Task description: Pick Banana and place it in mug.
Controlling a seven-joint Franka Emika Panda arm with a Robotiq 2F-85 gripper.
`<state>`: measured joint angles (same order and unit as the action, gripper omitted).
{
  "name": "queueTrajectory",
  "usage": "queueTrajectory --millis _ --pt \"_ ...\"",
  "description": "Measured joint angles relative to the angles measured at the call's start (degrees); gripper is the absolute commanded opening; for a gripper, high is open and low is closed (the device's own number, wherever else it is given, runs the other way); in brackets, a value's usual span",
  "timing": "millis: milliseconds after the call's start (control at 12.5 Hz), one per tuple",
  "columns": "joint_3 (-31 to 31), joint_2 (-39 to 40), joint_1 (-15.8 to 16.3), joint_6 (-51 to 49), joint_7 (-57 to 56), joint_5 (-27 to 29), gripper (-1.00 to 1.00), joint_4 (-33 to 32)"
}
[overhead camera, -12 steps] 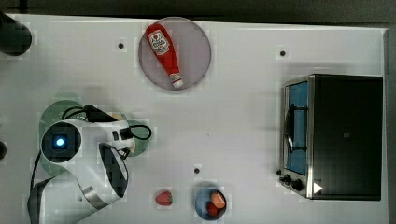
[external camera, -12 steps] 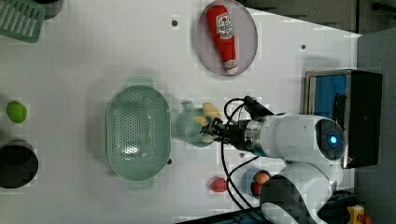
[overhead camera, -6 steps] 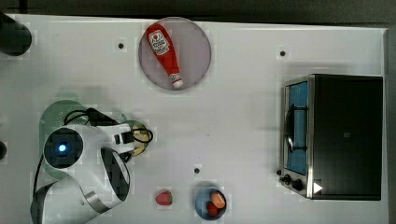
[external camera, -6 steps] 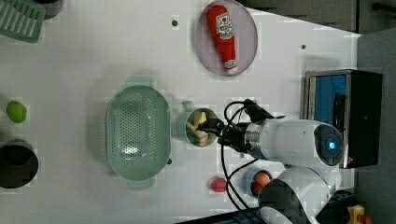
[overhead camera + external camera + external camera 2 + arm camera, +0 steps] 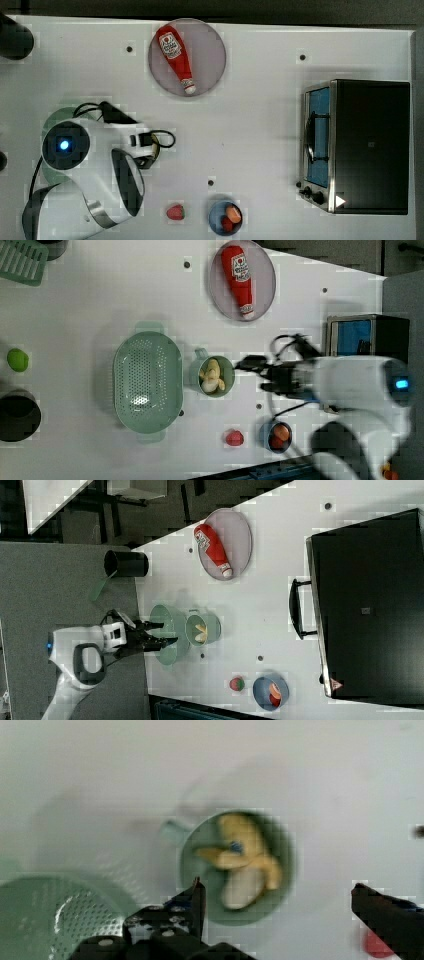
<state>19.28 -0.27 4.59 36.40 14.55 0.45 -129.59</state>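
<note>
The pale yellow banana lies inside the small light green mug, which stands just right of the basket in the left view. My gripper hovers off the mug's right side in the left view, open, with nothing between its fingers. In the wrist view the banana rests curled in the mug, and my gripper has its black fingertips spread wide apart. The right view shows the banana in the mug, with the gripper raised at its left.
A large green perforated basket sits beside the mug. A ketchup bottle lies on a grey plate. A red strawberry piece and a blue bowl lie nearby. A toaster oven stands behind my arm.
The gripper opened and let go of the banana, which now lies in the mug. The gripper has drawn back from the mug toward the left view's right.
</note>
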Motion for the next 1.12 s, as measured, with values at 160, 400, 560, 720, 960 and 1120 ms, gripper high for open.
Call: queueTrajectory --millis 160,400,560,720,960,1120 --pt "-4.76 -4.06 -1.05 -6.38 0.0 -1.24 1.0 3.36" --pt "-13.37 -9.5 -2.92 -16.23 -0.11 -1.23 1.0 10.85" --pt "-18.85 -13.87 -3.8 -24.82 -1.04 -1.29 1.0 13.65" --pt "-22.75 -16.53 -5.21 -27.63 -1.25 -1.08 1.0 16.62" --pt "-25.45 -17.3 -6.09 -29.16 -2.22 -2.16 1.0 20.37" --pt "-25.06 -17.15 -6.86 -31.78 -3.14 -1.93 1.0 19.64"
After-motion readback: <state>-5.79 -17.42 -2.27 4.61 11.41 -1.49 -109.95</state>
